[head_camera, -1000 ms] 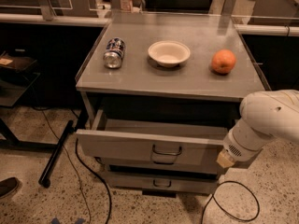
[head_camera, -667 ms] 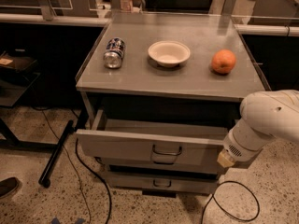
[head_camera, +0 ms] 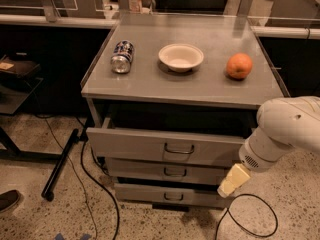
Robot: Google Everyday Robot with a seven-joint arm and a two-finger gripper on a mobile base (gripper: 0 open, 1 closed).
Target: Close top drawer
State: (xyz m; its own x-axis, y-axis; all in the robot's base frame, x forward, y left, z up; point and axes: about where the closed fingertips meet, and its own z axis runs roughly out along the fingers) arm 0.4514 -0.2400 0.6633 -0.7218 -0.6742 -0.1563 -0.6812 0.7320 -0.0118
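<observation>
Beside open top drawer (head_camera: 150, 146), gripper (head_camera: 233, 180)

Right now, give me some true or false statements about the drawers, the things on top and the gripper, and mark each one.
1. The top drawer is pulled out. True.
2. The can stands upright. False: it lies on its side.
3. The bowl sits between the can and the orange. True.
4. The gripper is at the top drawer's handle. False: it hangs low by the right end of the drawer fronts.
5. The orange is inside the drawer. False: it sits on the cabinet top.
</observation>
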